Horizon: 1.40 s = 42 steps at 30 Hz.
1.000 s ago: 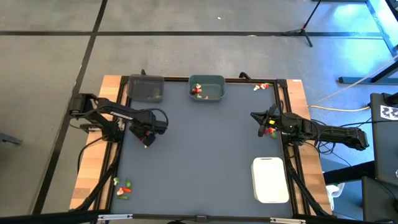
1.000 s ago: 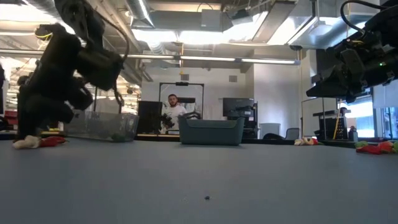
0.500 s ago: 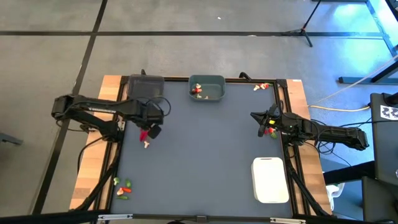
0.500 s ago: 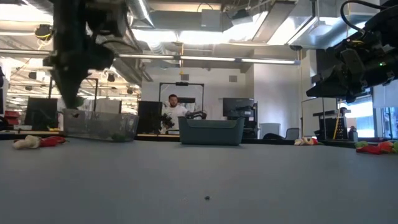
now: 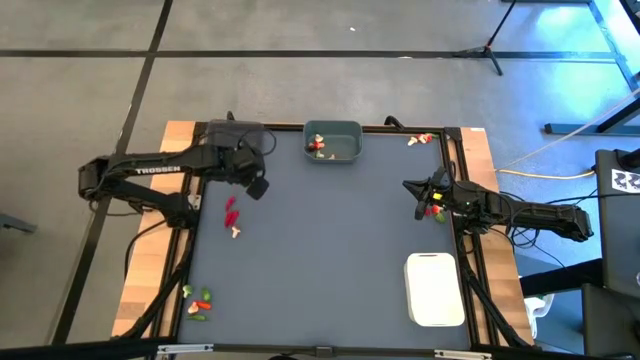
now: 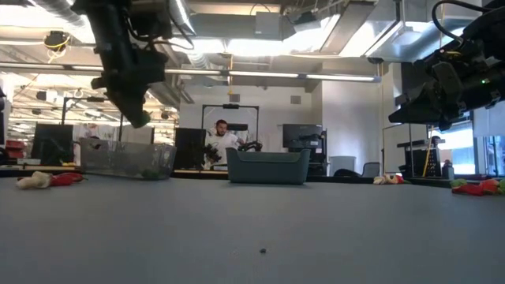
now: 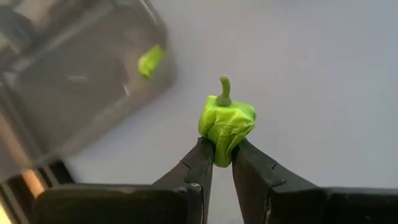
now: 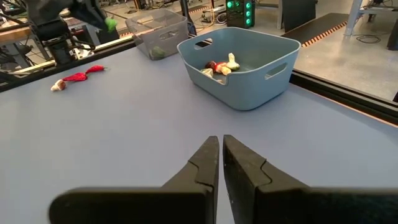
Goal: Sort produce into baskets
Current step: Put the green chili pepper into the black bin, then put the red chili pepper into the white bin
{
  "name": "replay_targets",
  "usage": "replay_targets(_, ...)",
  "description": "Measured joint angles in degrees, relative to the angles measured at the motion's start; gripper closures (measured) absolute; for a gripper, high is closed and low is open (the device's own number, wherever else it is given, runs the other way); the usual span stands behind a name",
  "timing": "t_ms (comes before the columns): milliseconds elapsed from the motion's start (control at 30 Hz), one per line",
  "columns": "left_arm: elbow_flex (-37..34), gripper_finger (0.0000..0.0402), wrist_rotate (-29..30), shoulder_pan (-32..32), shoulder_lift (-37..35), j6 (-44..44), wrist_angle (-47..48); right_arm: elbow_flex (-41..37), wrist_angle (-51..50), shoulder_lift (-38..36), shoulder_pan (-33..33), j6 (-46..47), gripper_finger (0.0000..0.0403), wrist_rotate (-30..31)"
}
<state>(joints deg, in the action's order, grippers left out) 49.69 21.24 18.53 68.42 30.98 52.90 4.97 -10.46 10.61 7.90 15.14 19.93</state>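
Note:
My left gripper (image 5: 258, 187) hangs above the table beside the dark grey bin (image 5: 236, 141), shut on a small green toy pepper (image 7: 226, 121). The bin holds another green piece (image 7: 151, 60). A red chili (image 5: 231, 209) and a pale piece (image 5: 236, 232) lie flat on the table below the gripper. The grey-teal bin (image 5: 333, 142) at the far edge holds red and pale pieces (image 8: 221, 66). The white tray (image 5: 435, 289) lies near the right front corner. My right gripper (image 8: 221, 149) waits shut at the right edge, holding nothing. My left gripper pinches the pepper's lower body (image 7: 222, 148) between its two fingertips (image 7: 202, 152). The pepper's stalk (image 7: 224, 90) points away from the fingers. The fingers slant down from the table's left side. The pepper is lifted clear of the table.
More produce lies at the near left corner (image 5: 198, 300), at the far right edge (image 5: 420, 139) and beside the right arm (image 5: 434, 210). A person sits in the room beyond the far edge (image 6: 220, 142). The table's middle is bare grey mat (image 5: 330, 240).
My left gripper has risen from the table by the chili and pale piece and swung toward the far edge and the dark grey bin, tipping less steeply. The green pepper has come up with it, clear of the table; the chili and pale piece stayed put.

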Motion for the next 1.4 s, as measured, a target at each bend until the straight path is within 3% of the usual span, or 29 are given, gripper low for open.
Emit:
replay_targets(167, 0.0, 0.0350, 3.3, 6.2, 0.0, -1.1, 0.0, 0.0, -0.1, 0.0, 0.0, 0.0, 0.0377, 0.0)
replay_targets(600, -3.6, 0.0348, 3.3, 17.9, 0.0, -6.9, -9.7, 0.0, -0.3, 0.0, 0.0, -0.4, 0.0377, 0.0)
replay_targets(1233, -3.7, 0.0231, 0.0, 22.2, 0.0, -9.9, -10.9, 0.0, -0.4, 0.0, 0.0, -0.6, 0.0377, 0.0)
replay_targets(1400, -2.5, 0.0222, -7.1, 20.5, -0.2, -11.4, -10.5, 0.0, -0.4, 0.0, 0.0, -0.6, 0.0377, 0.0)
